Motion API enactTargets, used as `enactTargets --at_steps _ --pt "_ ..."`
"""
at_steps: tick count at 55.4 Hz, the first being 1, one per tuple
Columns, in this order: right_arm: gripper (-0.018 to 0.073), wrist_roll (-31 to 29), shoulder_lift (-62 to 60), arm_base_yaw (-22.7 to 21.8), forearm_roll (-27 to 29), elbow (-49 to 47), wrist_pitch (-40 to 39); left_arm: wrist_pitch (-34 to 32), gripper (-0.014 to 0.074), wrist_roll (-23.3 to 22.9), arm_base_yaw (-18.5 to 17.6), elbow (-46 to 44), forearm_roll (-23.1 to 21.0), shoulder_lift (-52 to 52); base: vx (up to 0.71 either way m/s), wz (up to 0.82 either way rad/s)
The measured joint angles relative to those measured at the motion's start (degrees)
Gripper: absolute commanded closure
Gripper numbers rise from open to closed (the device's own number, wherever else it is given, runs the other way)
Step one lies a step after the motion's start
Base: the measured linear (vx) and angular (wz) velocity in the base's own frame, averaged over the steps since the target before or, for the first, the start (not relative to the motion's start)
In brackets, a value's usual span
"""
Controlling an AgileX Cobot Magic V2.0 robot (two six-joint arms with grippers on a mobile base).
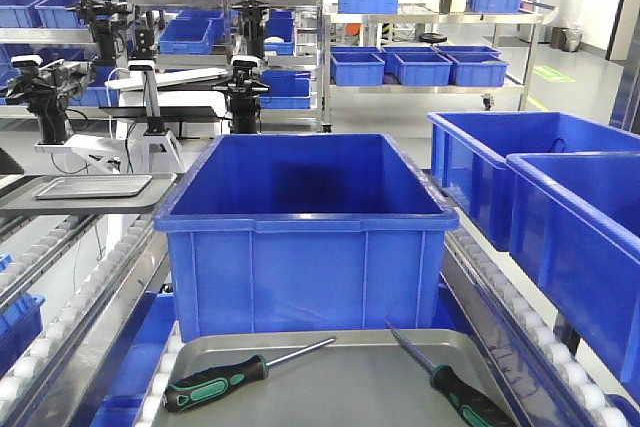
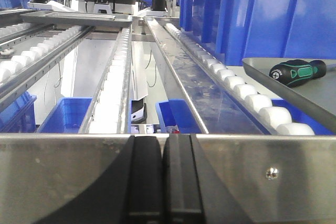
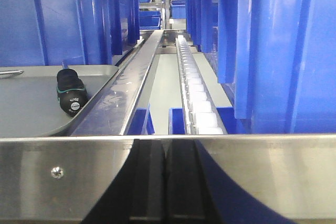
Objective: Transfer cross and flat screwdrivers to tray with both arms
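Two screwdrivers with black and green handles lie on a grey metal tray at the near edge of the front view. One screwdriver lies at the left and the other at the right. I cannot tell which tip is cross or flat. The left gripper is shut and empty, low behind a steel rail, left of the tray and the left screwdriver. The right gripper is shut and empty, right of the tray and the right screwdriver. Neither gripper shows in the front view.
A large blue bin stands just behind the tray. More blue bins stand on the right lane. Roller rails run along both sides. Another grey tray lies at the far left. Other robot arms stand in the background.
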Motion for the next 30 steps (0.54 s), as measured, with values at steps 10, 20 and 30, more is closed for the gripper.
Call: enactTargets --at_steps 10,20,30 --pt "0.057 0.0 0.0 0.0 0.0 0.0 0.0 0.0 0.0602 0.0 0.0 0.0 0.0 0.0 0.0 0.0" --pt "0.0568 0.0 0.0 0.0 0.0 0.0 0.0 0.0 0.0602 0.0 0.0 0.0 0.0 0.0 0.0 0.0" --pt "0.0568 0.0 0.0 0.0 0.0 0.0 0.0 0.0 0.0602 0.0 0.0 0.0 0.0 0.0 0.0 0.0"
